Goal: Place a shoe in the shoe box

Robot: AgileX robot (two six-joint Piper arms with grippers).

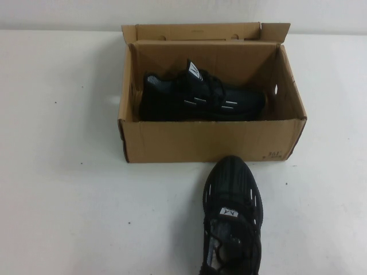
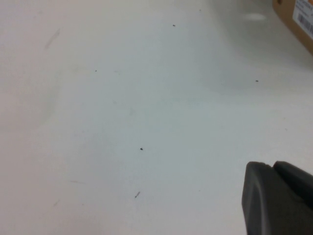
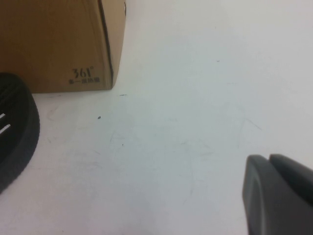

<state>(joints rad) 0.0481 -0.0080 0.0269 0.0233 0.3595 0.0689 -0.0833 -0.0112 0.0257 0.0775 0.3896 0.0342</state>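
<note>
Fingers first: from my remote station I see only a dark corner of the left gripper (image 2: 276,198) over bare white desk (image 2: 122,122), and the same dark corner of the right gripper (image 3: 279,193) low beside the box's printed corner; whether either pair is parted or closed, I cannot tell, and neither has hold of anything I can see. Neither arm shows in the high view. One shoe (image 1: 202,96) already lies on its side inside the shoe box (image 1: 206,140), toe toward the robot's right, lid flap standing open behind. Its look-alike, the second shoe (image 1: 232,220), sits on the desk just in front of the box, toe almost at the front wall. My worry: an arm swinging in could clip that outside sneaker or nudge the light cardboard box, or pick the wrong shoe. Print near the front corner reads "361°", with smaller characters below that I cannot make out; the tongue tags are unreadable.
</note>
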